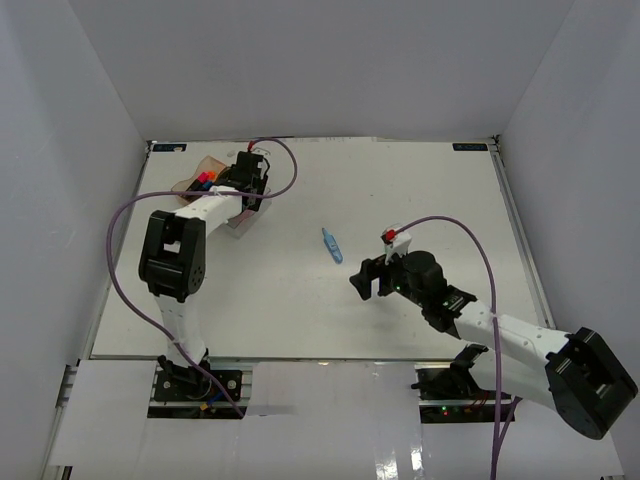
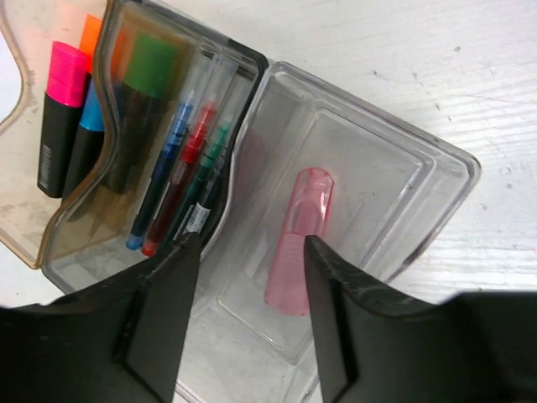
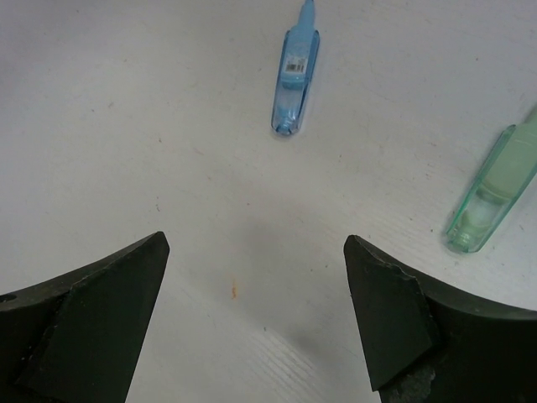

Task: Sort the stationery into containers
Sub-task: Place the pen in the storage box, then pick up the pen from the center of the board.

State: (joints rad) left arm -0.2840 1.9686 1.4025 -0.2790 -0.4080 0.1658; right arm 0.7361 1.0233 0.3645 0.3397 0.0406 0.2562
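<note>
Left side looks done, by the look of it: the pink marker [image 2: 299, 239] is lying flat in the clear compartment [image 2: 403, 180] of the organiser tray [image 2: 457, 164], which is parked at the far left of the table [image 3: 126, 126]. The left gripper [image 2: 250, 260] is hung right over it with the jaws spread, nothing pinched, and no finger seen touching the marker. The thin pens [image 2: 180, 180] are filed in the smoky compartment [image 2: 243, 63] next door and the highlighters [image 2: 63, 117] in the amber compartment [image 2: 25, 218]. So the live step is probably the right arm's pick. The right gripper [image 3: 256, 243] is held wide open and empty above bare table, with the blue marker [image 3: 294, 84] lying just ahead of it and a touch off centre. The mint marker [image 3: 493, 195] is off to the side, apart from the blue one. To do this well, the gripper should be brought forward until the barrel's middle is centred between the jaws, which are roughly lined up across its narrow width. It should be lowered until the tips flank the barrel, and only then closed, gently, since a smooth round barrel can be expected to roll or squirt out. The mint one is best left unbumped. The left arm should be lifted straight up so the tray walls aren't clipped.
</note>
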